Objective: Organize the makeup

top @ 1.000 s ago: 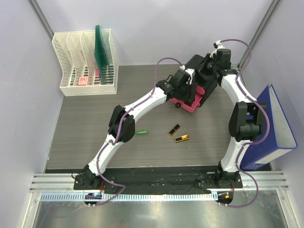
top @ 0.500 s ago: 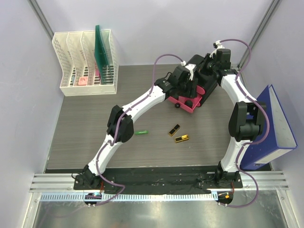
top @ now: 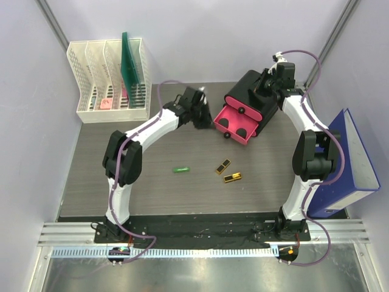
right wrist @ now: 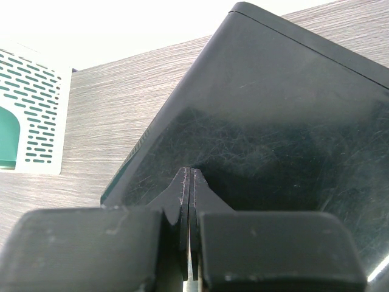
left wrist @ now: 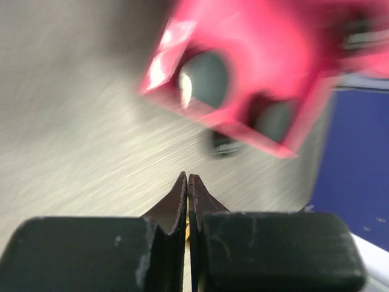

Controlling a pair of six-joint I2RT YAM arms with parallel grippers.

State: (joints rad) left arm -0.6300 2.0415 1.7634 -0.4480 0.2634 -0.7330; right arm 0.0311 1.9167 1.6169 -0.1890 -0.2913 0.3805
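Readable text, labels, brands, numbers, signs: none in any view.

- Flat gold-and-black makeup stick and second gold-and-black stick, well apart from the fingers of the left gripper, towards the arm bases: faces too small to make out any print.
- Pink plastic drawer front, just ahead of the left gripper's fingers: motion-blurred, nothing legible.
- Glossy black plastic box, directly ahead of the fingers of the right gripper: only scuffs and reflections.
- Blue hard-cover binder, well to the outer side of the right gripper's fingers: cover reads plain from above.
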